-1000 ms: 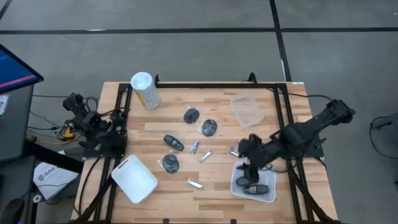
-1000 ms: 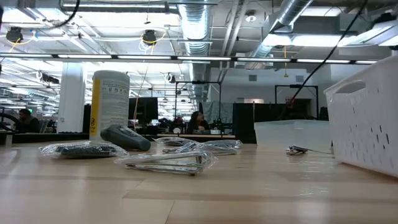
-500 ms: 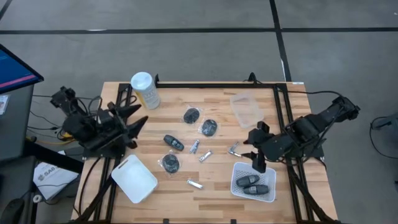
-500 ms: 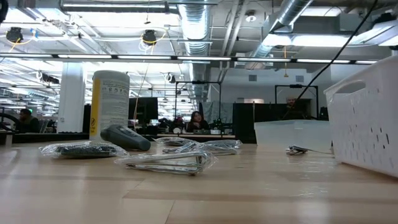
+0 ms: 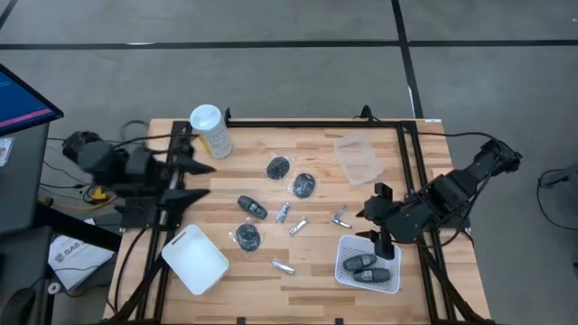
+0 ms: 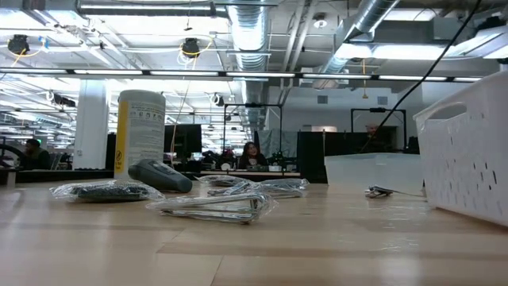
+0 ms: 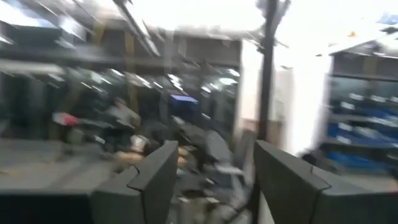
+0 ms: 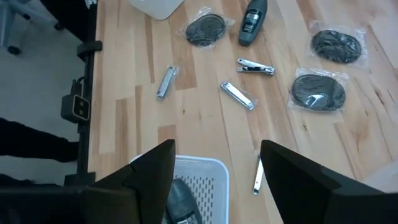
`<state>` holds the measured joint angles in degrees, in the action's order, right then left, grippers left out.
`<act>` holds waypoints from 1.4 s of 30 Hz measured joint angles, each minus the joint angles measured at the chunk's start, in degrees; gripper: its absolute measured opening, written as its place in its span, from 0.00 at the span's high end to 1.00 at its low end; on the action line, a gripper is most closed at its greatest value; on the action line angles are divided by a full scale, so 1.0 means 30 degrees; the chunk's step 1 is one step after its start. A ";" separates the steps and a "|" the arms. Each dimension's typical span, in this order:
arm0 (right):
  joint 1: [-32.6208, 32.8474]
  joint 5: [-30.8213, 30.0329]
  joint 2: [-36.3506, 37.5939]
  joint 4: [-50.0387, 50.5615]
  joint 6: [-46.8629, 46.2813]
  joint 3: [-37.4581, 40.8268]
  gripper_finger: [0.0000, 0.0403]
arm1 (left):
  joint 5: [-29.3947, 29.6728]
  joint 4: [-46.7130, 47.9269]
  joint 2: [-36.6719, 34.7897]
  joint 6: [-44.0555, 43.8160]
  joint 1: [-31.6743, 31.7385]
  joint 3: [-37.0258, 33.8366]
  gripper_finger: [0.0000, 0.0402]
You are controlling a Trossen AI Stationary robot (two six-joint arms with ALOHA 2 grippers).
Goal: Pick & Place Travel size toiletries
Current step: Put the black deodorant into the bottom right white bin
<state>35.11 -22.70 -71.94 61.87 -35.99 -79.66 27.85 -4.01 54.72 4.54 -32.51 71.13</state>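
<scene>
Right gripper (image 5: 380,236) wide, empty, above basket (image 5: 390,282). We take dark grey bottle next: light, stiff, slippery; pinch across narrow sides.

Overhead light is even and bright on the desk (image 5: 271,199); shadows soft and short. Low view: ceiling strip lights (image 6: 238,75) glare, near desk surface out of focus. Left wrist view heavily motion-blurred, upper right of the frame blown out white. Right wrist view sharp.
</scene>
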 joint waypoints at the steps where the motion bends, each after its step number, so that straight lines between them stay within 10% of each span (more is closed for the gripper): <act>1: 0.0077 -0.0006 0.0000 0.0000 0.0000 0.0000 0.43 | -0.1266 0.0682 0.0336 -0.0842 0.0911 0.0351 0.52; 12: 0.0674 0.0051 -0.0007 0.0013 -0.1263 0.0000 0.43 | -1.0775 0.9848 0.3726 -0.6704 1.0074 0.1708 0.61; 32: 0.1066 0.0029 -0.0015 0.0291 -0.2515 0.0007 0.43 | -1.0112 1.5043 0.8296 -0.0377 1.3593 0.1663 0.61; 42: 0.1059 0.0029 -0.0015 0.0393 -0.2339 0.0015 0.43 | -1.2603 1.8294 1.1071 0.3346 1.2811 0.1182 0.29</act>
<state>38.28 -22.61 -71.99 63.05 -43.00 -79.61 -9.96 50.87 87.93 14.58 5.92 74.67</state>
